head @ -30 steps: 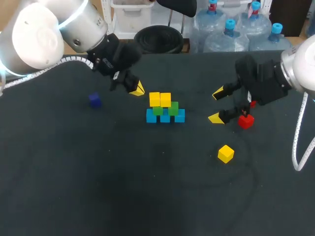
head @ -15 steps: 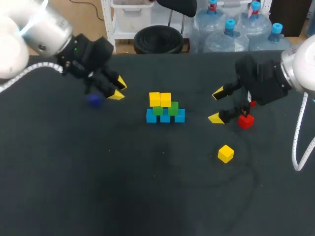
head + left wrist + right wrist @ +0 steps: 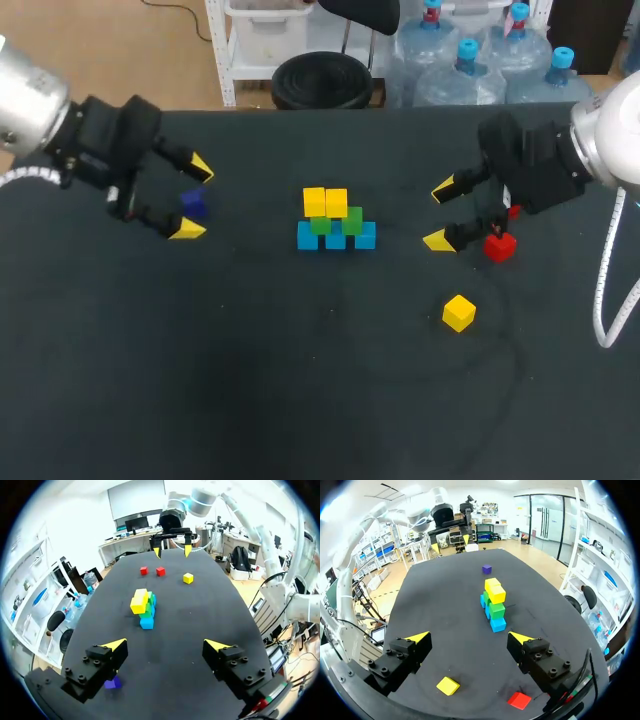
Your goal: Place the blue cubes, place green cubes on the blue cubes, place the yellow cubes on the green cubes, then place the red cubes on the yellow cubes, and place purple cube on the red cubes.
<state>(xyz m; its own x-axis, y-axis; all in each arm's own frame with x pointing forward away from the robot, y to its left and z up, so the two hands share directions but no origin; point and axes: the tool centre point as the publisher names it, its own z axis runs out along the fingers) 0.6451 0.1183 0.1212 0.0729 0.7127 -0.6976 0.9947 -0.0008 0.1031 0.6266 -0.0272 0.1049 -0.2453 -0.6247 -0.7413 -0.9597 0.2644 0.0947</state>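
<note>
Right, the count: three blue cubes (image 3: 335, 240), two green cubes (image 3: 352, 220) on them, two yellow cubes (image 3: 325, 201) on top, one loose yellow cube (image 3: 459, 312), two red cubes (image 3: 499, 246), one purple cube (image 3: 194, 205). Over the bench (image 3: 300, 380) the left pincer (image 3: 192, 198) gapes wide, the purple cube well below its fingers. Spread too is the right pincer (image 3: 440, 215), red cubes just beside it, stack well ahead.

Table (image 3: 300, 400): matt black cloth, faintly fuzzy. Stacked cubes (image 3: 335, 222): smooth, matt, plastic-looking. Left arm (image 3: 28, 100): smooth silver-grey shell.
</note>
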